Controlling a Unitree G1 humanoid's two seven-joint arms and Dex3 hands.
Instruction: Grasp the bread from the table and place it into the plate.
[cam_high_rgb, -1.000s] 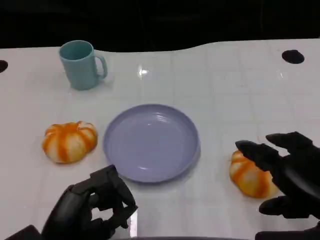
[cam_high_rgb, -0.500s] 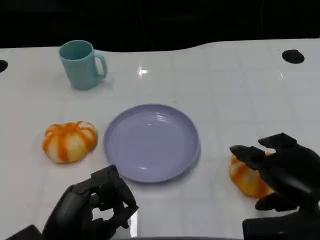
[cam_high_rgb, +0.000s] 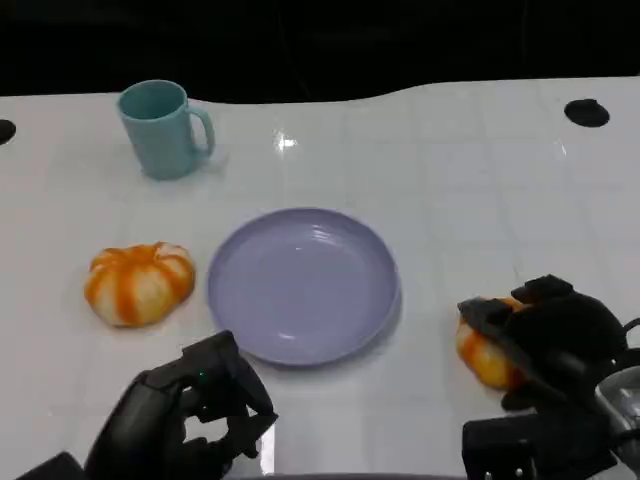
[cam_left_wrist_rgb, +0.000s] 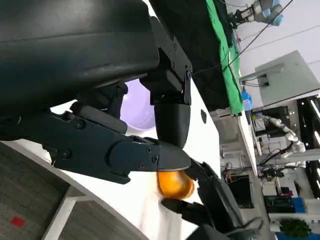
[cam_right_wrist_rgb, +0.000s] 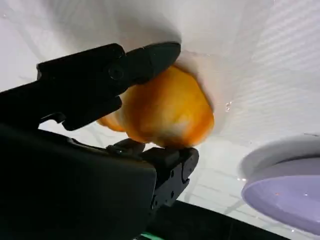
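Head view: bread (cam_high_rgb: 480, 352) near the counter's (cam_high_rgb: 470, 170) front right corner, right hand (cam_high_rgb: 550, 335) closing around it, plate (cam_high_rgb: 303, 285) at centre, left hand (cam_high_rgb: 190, 410) curled at front edge, holding nothing; right wrist view: fingers (cam_right_wrist_rgb: 150, 55) spread around bread (cam_right_wrist_rgb: 167, 112)

Right hand (cam_high_rgb: 545, 335) closes around orange bread (cam_high_rgb: 480, 350) right of purple plate (cam_high_rgb: 302, 284). Second bread (cam_high_rgb: 139, 282) left of plate. Teal mug (cam_high_rgb: 160, 128) far left. Left hand (cam_high_rgb: 190, 415) curled near table (cam_high_rgb: 450, 180) front edge, holding nothing.

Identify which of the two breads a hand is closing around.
The bread right of the plate: the right hand is closing around it; the other lies untouched.
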